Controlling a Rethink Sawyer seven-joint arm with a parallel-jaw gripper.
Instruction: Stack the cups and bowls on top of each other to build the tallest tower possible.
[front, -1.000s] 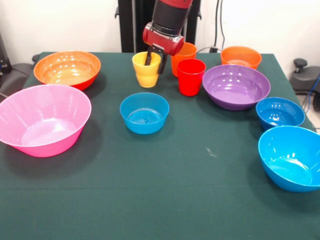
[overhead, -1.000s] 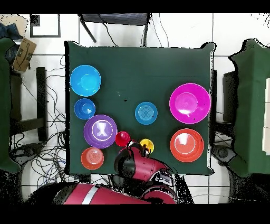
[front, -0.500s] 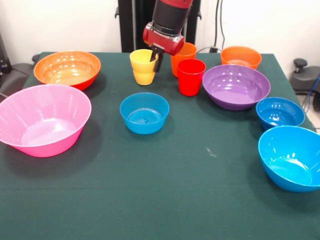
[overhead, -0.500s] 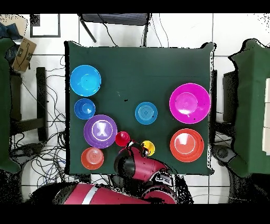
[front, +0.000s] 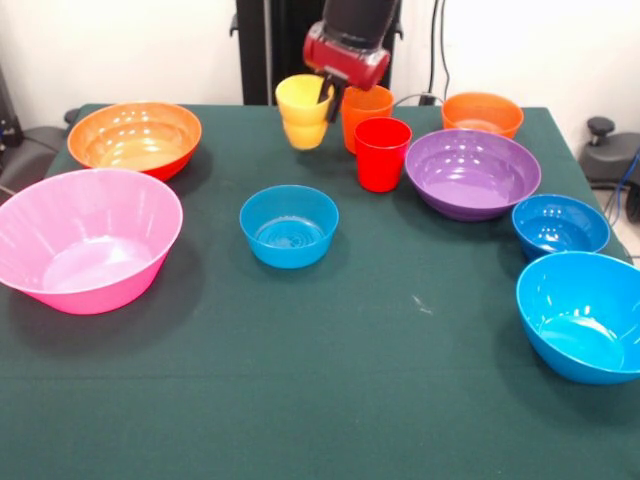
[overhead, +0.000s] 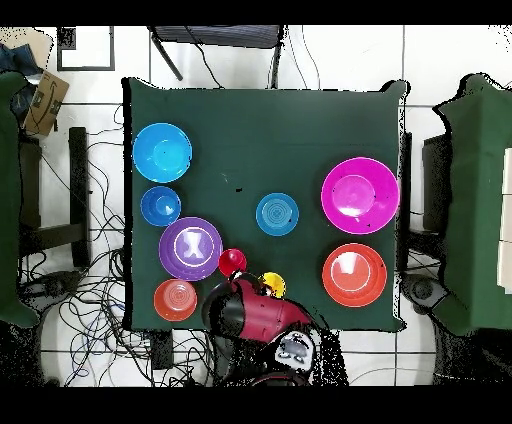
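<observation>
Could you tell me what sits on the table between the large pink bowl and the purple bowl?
A small blue bowl sits between the large pink bowl and purple bowl, clearest in the front view.

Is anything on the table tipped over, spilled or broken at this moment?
Nothing is tipped, spilled or broken. The only thing off the table is the yellow cup, which the gripper holds by its rim, lifted and slightly tilted. The red cup and the bowls stand upright, each alone.

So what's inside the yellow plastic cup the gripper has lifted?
One finger of the gripper reaches down inside the yellow plastic cup, pinching its wall. The cup's bottom is hidden behind its own wall, so anything lower down can't be seen.
</observation>
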